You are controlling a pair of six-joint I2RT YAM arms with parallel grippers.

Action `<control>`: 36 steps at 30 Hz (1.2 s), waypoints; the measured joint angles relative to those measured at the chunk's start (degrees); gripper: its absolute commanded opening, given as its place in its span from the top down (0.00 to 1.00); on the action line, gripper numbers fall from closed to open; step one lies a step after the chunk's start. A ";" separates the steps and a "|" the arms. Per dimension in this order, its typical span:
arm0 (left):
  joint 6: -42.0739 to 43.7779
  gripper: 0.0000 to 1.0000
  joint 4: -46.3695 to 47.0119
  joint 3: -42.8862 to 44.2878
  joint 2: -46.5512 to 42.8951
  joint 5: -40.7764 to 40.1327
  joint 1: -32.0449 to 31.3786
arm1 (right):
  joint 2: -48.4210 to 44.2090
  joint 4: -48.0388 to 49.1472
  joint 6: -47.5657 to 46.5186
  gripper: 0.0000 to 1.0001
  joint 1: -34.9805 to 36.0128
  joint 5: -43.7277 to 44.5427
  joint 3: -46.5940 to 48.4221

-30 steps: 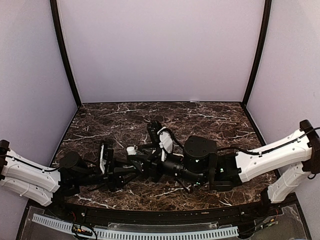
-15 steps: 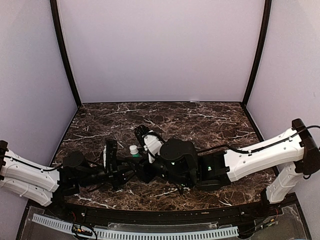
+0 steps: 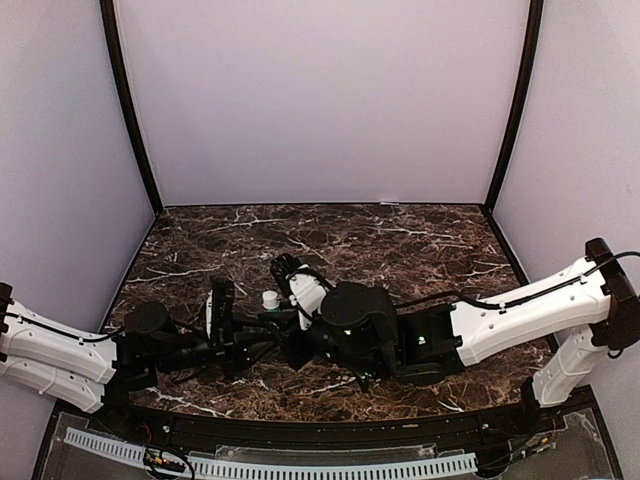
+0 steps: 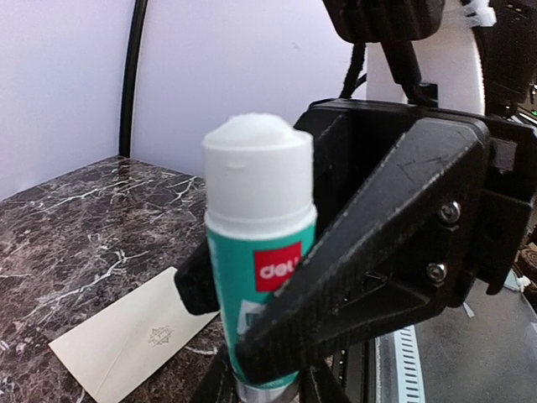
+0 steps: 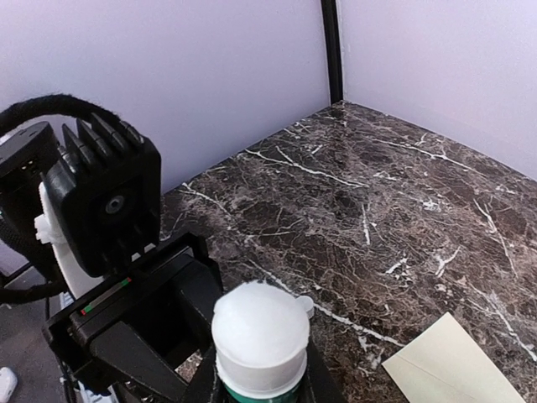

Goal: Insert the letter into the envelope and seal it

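Cream flat envelope (image 4: pixel 134 340) lies on glossy veined marble table (image 4: pixel 67 210).

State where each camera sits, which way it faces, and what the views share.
Top external: above and behind the bases, looking down on the table; left arm and right arm show, meeting at the glue stick.
Left wrist: low, facing the right back corner; left gripper at the bottom holds the stick, right arm fills the right.
Right wrist: higher, tilted down toward the left back corner; right gripper at the bottom, left arm at left.
Shared: all show the stick; both wrist views show the envelope.
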 measured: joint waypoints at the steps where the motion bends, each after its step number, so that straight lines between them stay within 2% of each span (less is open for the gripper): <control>1: -0.02 0.93 -0.22 0.00 -0.39 1.09 0.00 | -0.72 0.48 -0.26 1.00 0.00 -0.92 -0.74; 9: -1.01 0.92 0.76 0.00 -4.63 15.04 -0.07 | -8.17 6.58 -3.78 1.00 0.37 -16.13 -7.41; 18: -4.92 0.92 5.84 0.00 -2.36 26.91 0.07 | -10.21 10.38 -5.81 1.00 -2.64 -35.50 -10.43; 24: -7.17 0.92 9.81 0.00 1.29 32.85 0.07 | -9.05 11.08 -6.23 1.00 -3.50 -42.84 -10.43; 31: -7.87 0.93 10.88 0.00 1.79 33.77 0.07 | -8.98 12.90 -6.23 0.99 -4.09 -45.53 -11.32; 36: -6.71 0.94 9.44 0.00 1.62 29.44 0.00 | -9.94 11.98 -5.42 0.60 -4.37 -42.16 -12.00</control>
